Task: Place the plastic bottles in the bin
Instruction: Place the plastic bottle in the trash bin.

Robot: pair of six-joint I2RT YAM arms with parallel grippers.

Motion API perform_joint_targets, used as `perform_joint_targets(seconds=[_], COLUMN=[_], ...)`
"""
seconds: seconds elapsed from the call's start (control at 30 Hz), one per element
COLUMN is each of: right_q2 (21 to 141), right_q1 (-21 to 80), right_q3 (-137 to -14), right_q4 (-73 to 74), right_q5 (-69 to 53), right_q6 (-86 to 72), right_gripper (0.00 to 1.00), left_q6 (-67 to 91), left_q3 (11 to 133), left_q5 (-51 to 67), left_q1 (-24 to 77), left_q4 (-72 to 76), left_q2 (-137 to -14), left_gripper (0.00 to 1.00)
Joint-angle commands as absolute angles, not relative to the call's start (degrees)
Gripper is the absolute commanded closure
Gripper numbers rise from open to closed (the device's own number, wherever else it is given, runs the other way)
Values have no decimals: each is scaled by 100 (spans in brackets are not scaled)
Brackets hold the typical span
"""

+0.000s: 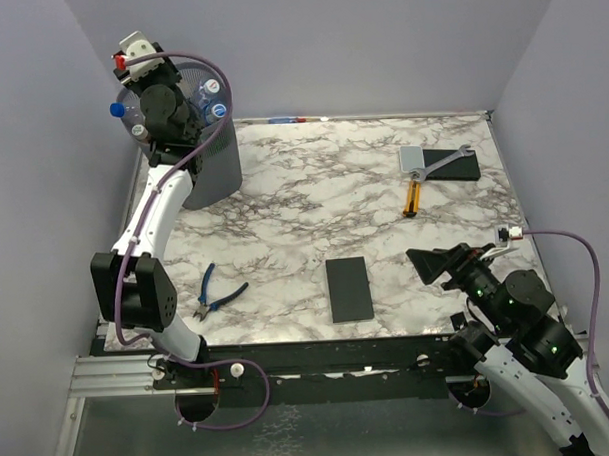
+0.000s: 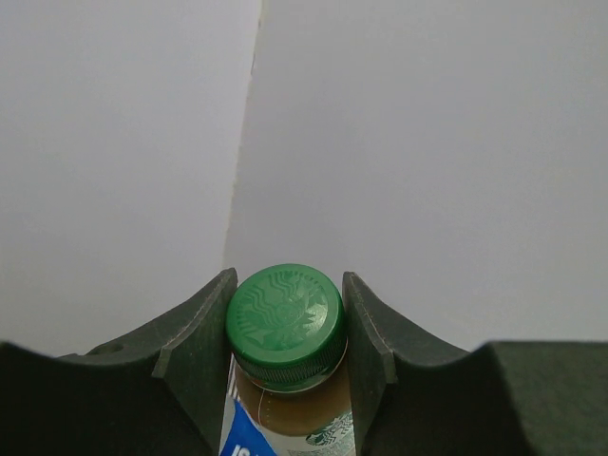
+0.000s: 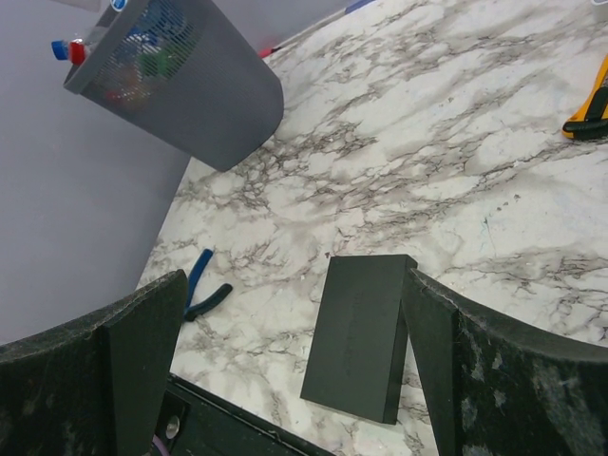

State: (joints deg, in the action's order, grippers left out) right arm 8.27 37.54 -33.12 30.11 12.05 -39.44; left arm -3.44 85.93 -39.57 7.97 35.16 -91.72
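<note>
My left gripper (image 2: 288,290) is shut on the neck of a plastic bottle (image 2: 290,404) with amber contents, a green cap (image 2: 286,318) and a blue and white label. In the top view the left gripper (image 1: 167,115) hangs over the dark grey mesh bin (image 1: 210,166) at the table's far left corner. Several bottles stick up out of the bin. My right gripper (image 1: 432,265) stands open well above the table's near right, nothing between its fingers. The right wrist view also shows the bin (image 3: 214,90) with bottles inside.
A black slab (image 1: 349,288) lies at the near middle, right under the right gripper's view (image 3: 361,337). Blue-handled pliers (image 1: 219,294) lie near left. A wrench (image 1: 444,161), a second black slab (image 1: 456,167) and an orange utility knife lie far right.
</note>
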Motion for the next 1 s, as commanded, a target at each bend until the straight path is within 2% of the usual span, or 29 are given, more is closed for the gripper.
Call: perform_joint_targets(seconds=[0.0, 0.3, 0.57, 0.97], right_q2=[862, 929, 1083, 1002], right_q1=[3780, 3778, 3784, 3781], right_q3=[-3270, -3311, -3332, -3303], right_q4=[3146, 3173, 3170, 3155], right_q5=[1373, 1312, 1373, 1358], right_q6=[-3962, -3948, -3919, -3935], right_gripper=[3, 3, 3, 3], left_q6=[-650, -424, -91, -382], left_q3=[9023, 8925, 8685, 10316], left_q5=[-4007, -3926, -4161, -4403], left_q1=[713, 620, 624, 630], left_q4=[3766, 3831, 3735, 2942], left_q2=[-9647, -10411, -10480, -10477], left_gripper=[100, 100, 100, 100])
